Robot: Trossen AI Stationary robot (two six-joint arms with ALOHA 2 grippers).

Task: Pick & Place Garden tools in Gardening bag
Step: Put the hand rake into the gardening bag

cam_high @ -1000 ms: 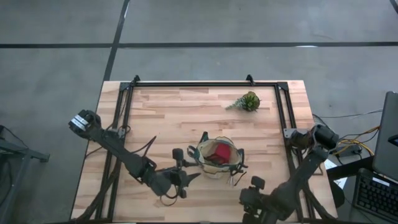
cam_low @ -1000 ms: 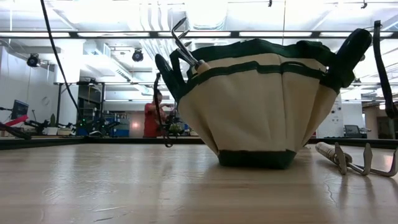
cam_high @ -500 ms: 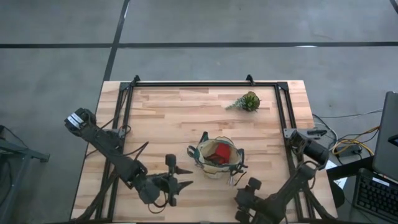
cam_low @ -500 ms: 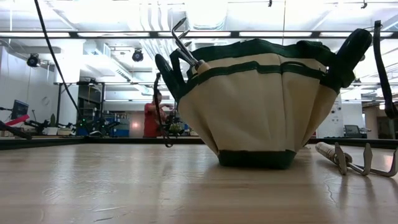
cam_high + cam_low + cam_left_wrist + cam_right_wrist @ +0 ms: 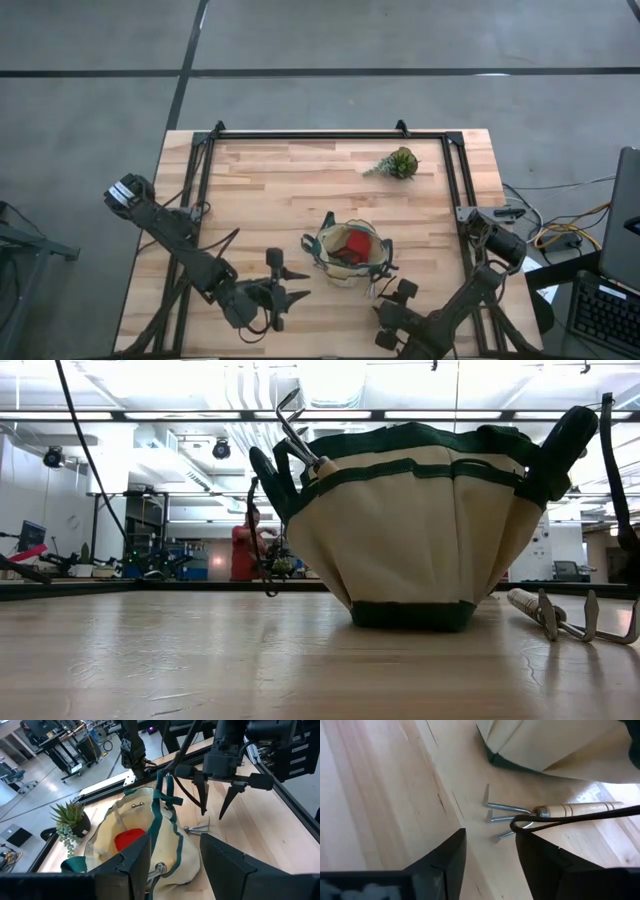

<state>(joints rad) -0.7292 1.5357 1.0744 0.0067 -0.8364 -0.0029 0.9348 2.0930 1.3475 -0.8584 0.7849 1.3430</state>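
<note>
Standing on the wooden table (image 5: pixel 260 180), a little toward the near edge and right of its middle, the gardening bag (image 5: pixel 349 255) is holding a red piece (image 5: pixel 352 243) inside, with a metal tool (image 5: pixel 296 428) sticking up past its dark green rim on one side, as the low view shows. Lying flat on the table just beside the bag's base, on the side toward the near right corner, the wooden-handled rake (image 5: pixel 555 812) is resting with its bent metal tines (image 5: pixel 500 813) pointing away from the bag; a thin dark cord (image 5: pixel 580 816) is looping across its neck. Hovering low just short of that rake, on its near side, the right gripper (image 5: pixel 396 303) is showing its fingers (image 5: pixel 445 865) parted and empty, the tines lying ahead of their tips, no contact visible. Waiting near the near edge, to the left of the bag, the left gripper (image 5: pixel 288 283) is pointing toward the bag with its fingers (image 5: pixel 227 862) apart and gripping nothing. Sitting near the far edge, toward the right, well apart from the bag, a small green plant (image 5: pixel 398 163) is staying clear of both arms. Standing in the room beyond the table, a person in red (image 5: pixel 243 550) is appearing in the low view.
</note>
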